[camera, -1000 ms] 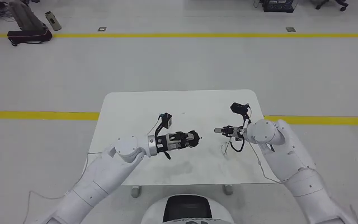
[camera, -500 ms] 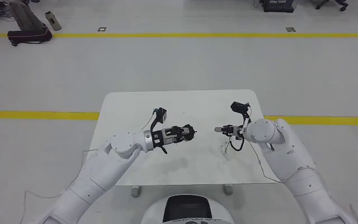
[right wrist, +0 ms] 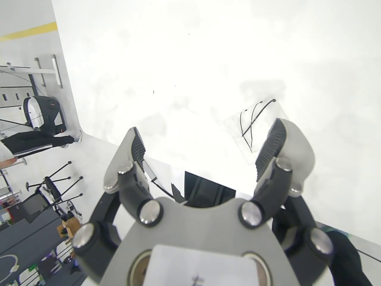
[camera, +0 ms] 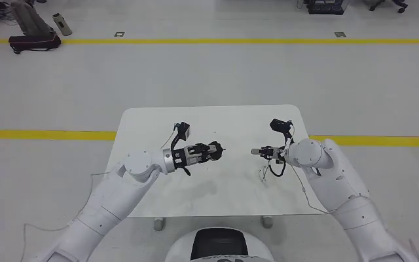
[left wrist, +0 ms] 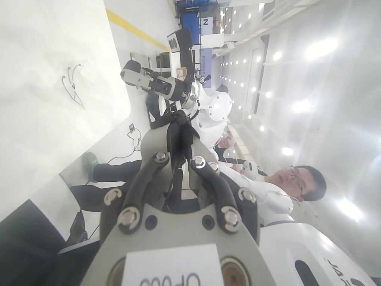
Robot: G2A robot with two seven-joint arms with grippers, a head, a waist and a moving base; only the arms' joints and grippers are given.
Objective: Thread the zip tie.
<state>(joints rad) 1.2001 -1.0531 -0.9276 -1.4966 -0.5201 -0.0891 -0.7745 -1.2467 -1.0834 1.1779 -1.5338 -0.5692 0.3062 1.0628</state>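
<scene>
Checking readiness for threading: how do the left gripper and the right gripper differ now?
The left gripper is shut on a bulky black thing; the right gripper is open and empty. The loose zip ties on the table lie nearer the right gripper than the left gripper. Both are above the table, tips facing each other.

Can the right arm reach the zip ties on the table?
Probably yes: the right gripper is open, close above the zip ties, with nothing between. They lie on or in a clear sheet; which, I cannot tell.
</scene>
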